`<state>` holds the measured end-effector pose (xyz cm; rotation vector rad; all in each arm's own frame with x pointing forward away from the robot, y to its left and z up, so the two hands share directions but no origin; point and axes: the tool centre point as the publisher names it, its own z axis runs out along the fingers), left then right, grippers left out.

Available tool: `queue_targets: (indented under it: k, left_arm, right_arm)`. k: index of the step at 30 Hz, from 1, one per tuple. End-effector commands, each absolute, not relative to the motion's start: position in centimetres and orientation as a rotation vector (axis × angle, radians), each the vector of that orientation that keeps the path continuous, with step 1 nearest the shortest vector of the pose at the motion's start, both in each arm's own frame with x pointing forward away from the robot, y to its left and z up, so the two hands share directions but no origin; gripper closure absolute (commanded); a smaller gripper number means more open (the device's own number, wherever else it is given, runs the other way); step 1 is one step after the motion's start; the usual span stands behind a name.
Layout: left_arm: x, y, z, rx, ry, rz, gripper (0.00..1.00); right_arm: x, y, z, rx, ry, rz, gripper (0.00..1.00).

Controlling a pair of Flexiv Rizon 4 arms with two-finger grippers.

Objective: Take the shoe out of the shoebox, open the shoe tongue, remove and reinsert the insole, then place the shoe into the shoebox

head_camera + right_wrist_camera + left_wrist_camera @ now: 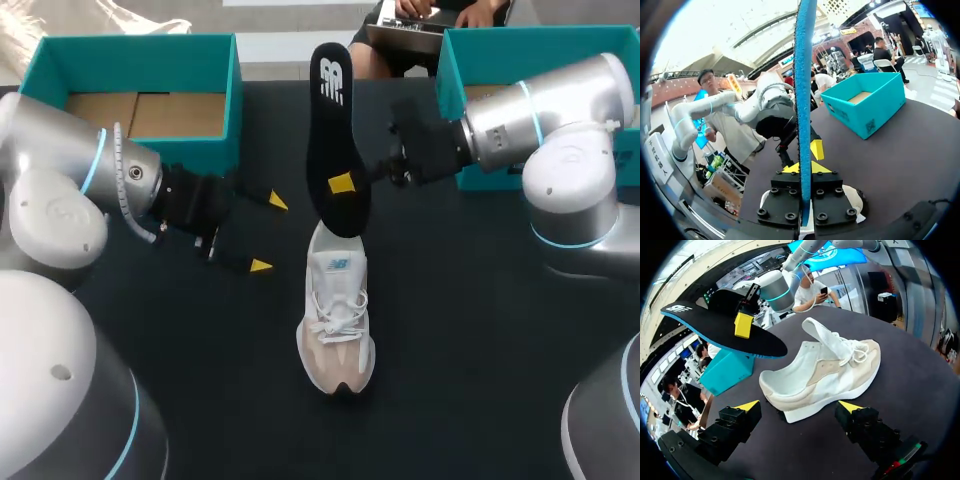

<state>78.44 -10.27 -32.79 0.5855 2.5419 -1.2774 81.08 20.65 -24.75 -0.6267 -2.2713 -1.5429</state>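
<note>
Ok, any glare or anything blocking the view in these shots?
Head view: light sheen on the right arm's shell; the insole overlaps the shoe's heel. Right wrist view: the insole, edge-on in the right hand, splits the scene. Left wrist view: shoe unobstructed, evenly lit.

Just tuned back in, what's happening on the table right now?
The right arm has its jaws shut on the black, blue-edged insole, holding it up above the heel end of the white and beige sneaker, which lies on the black table, outside the teal cardboard shoebox. The left arm is beside the sneaker, jaws open and empty.
</note>
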Motion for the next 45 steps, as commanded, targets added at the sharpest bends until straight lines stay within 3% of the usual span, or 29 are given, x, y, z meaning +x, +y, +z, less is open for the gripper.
queue_targets:
  k: [1,18,45]
  left_arm:
    - [78.1,-10.5,-33.5,0.559,2.554,-1.261,0.0]
    - [78.4,-12.8,-36.8,0.509,2.616,-1.343,0.0]
    - [79.6,-14.2,-36.7,0.43,2.599,-1.344,0.0]
  right_arm:
    - [80.9,20.7,-24.8,-0.631,-2.273,-1.547,1.0]
    - [81.1,20.5,-28.1,-0.559,-2.352,-1.602,1.0]
    - [80.6,21.6,-32.5,-0.494,-2.279,-1.609,1.0]
